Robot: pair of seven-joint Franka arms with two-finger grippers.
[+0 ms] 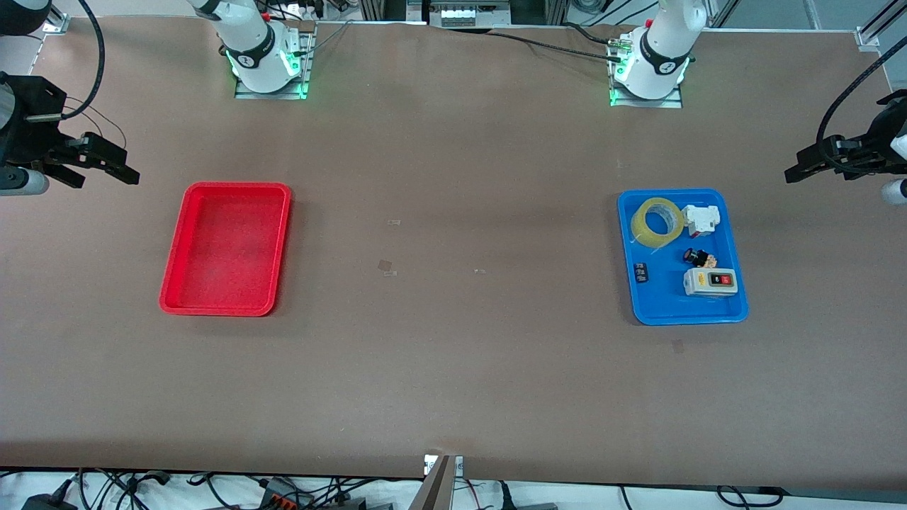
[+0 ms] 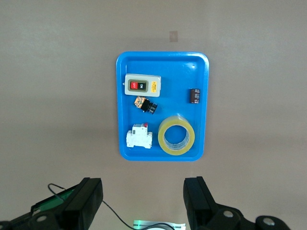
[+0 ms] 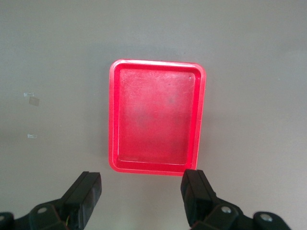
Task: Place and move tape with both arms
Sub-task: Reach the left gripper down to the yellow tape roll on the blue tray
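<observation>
The yellow-amber tape lies flat in the blue tray, in the corner toward the arm bases. It also shows in the left wrist view. My left gripper is open and empty. It hangs in the air over the table at the left arm's end, outside the blue tray; its own view shows it too. My right gripper is open and empty over the right arm's end of the table, beside the red tray. It also shows in its own view.
The blue tray also holds a white switch box with red and black buttons, a white breaker, a small black and yellow push button and a small black part. The red tray holds nothing.
</observation>
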